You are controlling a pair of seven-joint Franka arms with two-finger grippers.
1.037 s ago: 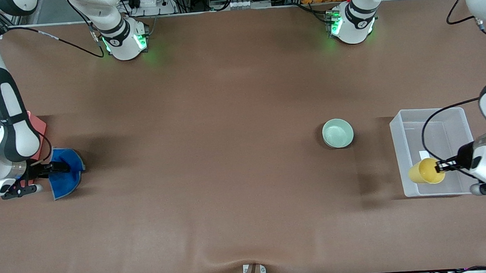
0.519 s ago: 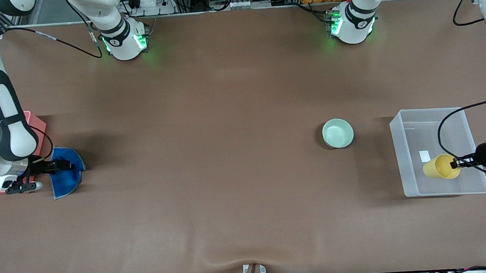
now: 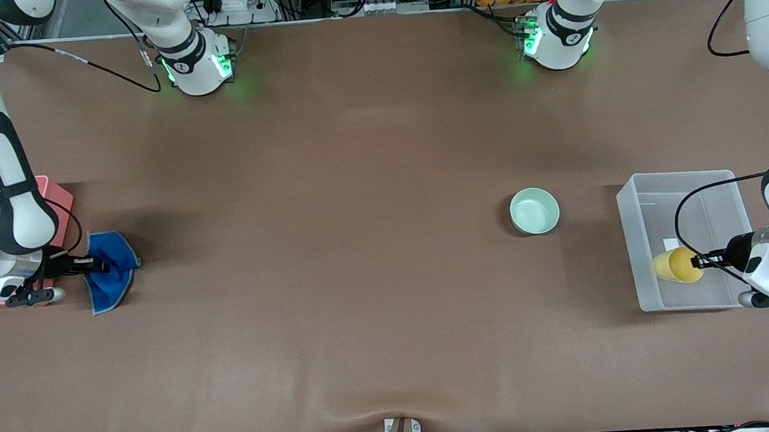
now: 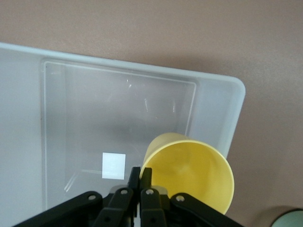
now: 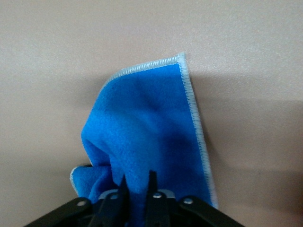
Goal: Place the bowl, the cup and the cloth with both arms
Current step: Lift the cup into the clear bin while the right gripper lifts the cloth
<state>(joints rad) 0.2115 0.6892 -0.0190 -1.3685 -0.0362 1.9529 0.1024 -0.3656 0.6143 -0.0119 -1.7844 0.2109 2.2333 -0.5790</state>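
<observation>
The pale mint-green bowl [image 3: 534, 211] sits upright on the brown table, apart from both grippers. My left gripper [image 3: 700, 263] is shut on the rim of the yellow cup [image 3: 676, 265] and holds it tilted over the clear plastic bin [image 3: 631, 209]. In the left wrist view the cup [image 4: 191, 172] hangs near the bin's [image 4: 215, 106] side wall, and my left gripper [image 4: 140, 174] pinches its rim. My right gripper [image 3: 90, 263] is closing on the blue cloth [image 3: 113, 275], which lies on the table beside the pink bin [image 3: 56, 196]. The right wrist view shows the cloth [image 5: 147, 137] bunched between my right gripper's fingers.
The clear bin holds a small white label [image 4: 114, 165]. The pink bin is mostly hidden under the right arm [image 3: 6, 192]. The two green-lit bases [image 3: 198, 64] stand along the table's edge farthest from the front camera.
My left gripper has carried the cup back toward the bin's wall nearest the bowl. My right gripper has shifted the cloth slightly toward the table's middle.
</observation>
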